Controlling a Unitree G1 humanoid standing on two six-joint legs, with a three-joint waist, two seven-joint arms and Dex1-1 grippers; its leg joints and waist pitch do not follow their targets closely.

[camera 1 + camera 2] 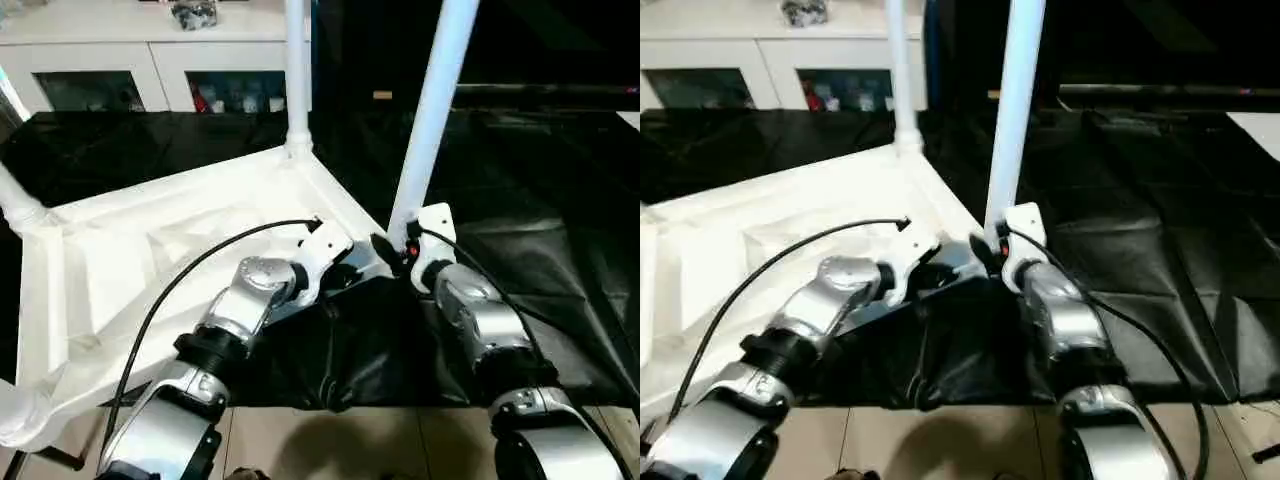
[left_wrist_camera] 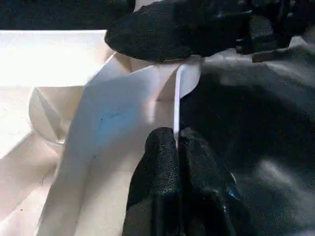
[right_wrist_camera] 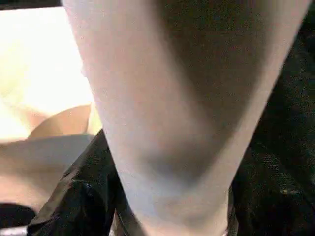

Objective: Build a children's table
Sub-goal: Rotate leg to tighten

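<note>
The white tabletop (image 1: 150, 270) lies upside down on the black-covered work table (image 1: 560, 200), its ribbed underside facing up and its near right corner at the table's front edge, close to the robot. One white leg (image 1: 296, 70) stands upright in the far corner socket. A second leg (image 1: 432, 110) rises from the near right corner, leaning slightly to the right as it goes up. Parts of two more legs show at the left side of the tabletop, one at the far left corner (image 1: 18, 205) and one at the near left corner (image 1: 20, 415).

The left gripper (image 2: 177, 147) has its two black fingers pressed together on the thin edge wall of the tabletop at the near right corner; in the left wrist view the white rim runs straight between the fingertips. The right gripper (image 1: 392, 252) sits at the foot of the leaning leg, with one black finger visible against the tube's left side. The right wrist view shows the white tube very close in front of the camera. The right gripper's fingers clamp the leg.

Behind the work table stands a white cabinet (image 1: 150, 60) with glass doors and small coloured items inside. No brand, label or readable writing appears on any part.
</note>
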